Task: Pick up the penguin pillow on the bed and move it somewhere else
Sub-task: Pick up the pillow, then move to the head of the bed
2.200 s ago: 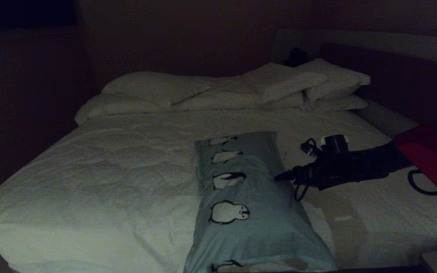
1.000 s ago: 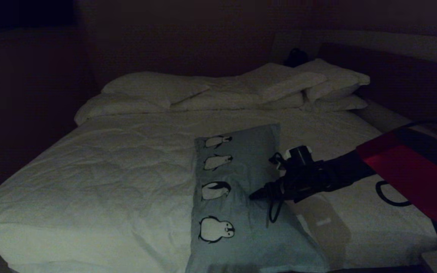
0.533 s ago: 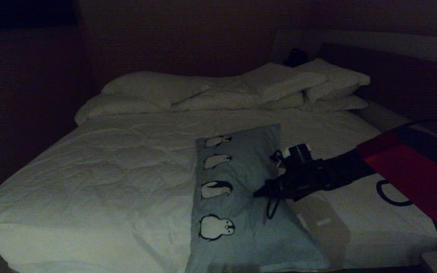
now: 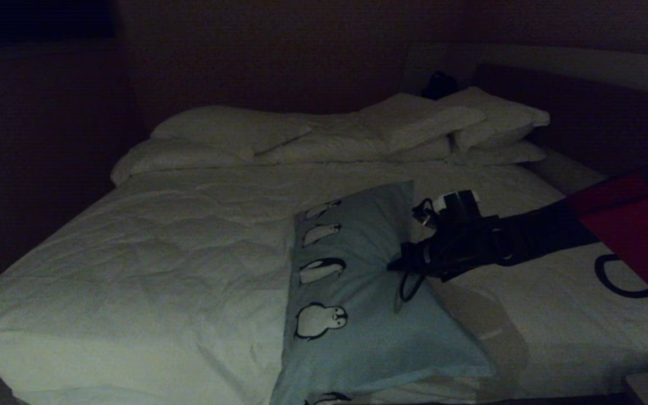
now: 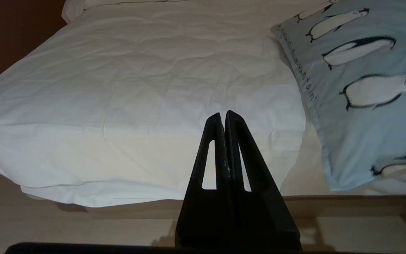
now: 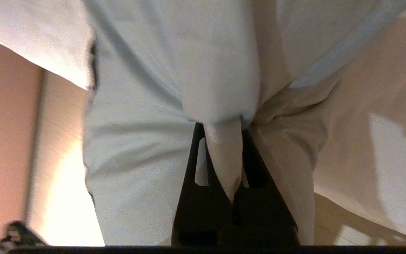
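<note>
You have one wide bed (image 4: 161, 253) with a wrinkled white quilted duvet, one long pale blue-grey penguin pillow (image 4: 369, 315) showing five black-and-white penguins, roughly five plain white pillows (image 4: 228, 129) stacked at the head, and two black robot hands: left hand (image 5: 223, 118), right hand (image 4: 400, 264).

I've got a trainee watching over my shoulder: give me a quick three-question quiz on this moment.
1. True or false: the right gripper is shut on a fold of the penguin pillow.
2. The left gripper is: A) shut, empty, short of the bed; B) holding a white pillow.
3. Which side of the penguin pillow is raised in the head view?

Key: 1 true; 2 A; 3 the side at the right gripper.
</note>
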Available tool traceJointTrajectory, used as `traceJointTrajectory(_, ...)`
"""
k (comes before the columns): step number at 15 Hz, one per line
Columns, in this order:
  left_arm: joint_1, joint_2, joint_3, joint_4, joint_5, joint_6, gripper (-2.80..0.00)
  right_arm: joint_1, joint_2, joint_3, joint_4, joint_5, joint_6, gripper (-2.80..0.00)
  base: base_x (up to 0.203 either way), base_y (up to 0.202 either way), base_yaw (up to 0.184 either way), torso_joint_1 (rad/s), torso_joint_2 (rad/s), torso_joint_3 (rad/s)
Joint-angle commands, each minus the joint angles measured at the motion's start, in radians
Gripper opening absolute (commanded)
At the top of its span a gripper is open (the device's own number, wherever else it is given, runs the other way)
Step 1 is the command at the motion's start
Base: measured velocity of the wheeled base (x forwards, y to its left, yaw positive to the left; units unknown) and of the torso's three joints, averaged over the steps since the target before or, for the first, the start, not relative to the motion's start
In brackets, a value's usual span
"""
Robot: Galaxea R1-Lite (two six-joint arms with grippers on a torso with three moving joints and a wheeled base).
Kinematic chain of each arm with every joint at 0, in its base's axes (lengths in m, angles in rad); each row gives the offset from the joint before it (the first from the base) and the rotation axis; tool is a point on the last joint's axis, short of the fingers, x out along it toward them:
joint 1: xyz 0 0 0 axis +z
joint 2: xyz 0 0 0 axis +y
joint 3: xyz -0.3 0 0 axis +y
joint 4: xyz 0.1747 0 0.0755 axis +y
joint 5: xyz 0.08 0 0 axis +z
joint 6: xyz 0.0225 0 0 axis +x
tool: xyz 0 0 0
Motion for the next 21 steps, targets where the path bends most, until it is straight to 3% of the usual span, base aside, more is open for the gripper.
traceJointTrajectory(1,0.0,0.0,0.0,0.0,0.0,0.001,-2.8,-0.017,-0.044,-0.002,-0.001,0.027,0.032,-2.8,0.0,0.0,0.0,0.0,0.0,0.0)
traceJointTrajectory(9,0.0,0.0,0.0,0.0,0.0,0.001,-2.8,-0.109,-0.229,0.007,0.009,0.038,0.038,-2.8,0.0,0.0,0.0,0.0,0.0,0.0)
traceJointTrajectory(21,0.0,0.0,0.0,-0.001,0.0,0.001,-2.8,-0.284,-0.483,-0.005,0.156,0.018,-0.003,-2.8,0.0,0.0,0.0,0.0,0.0,0.0)
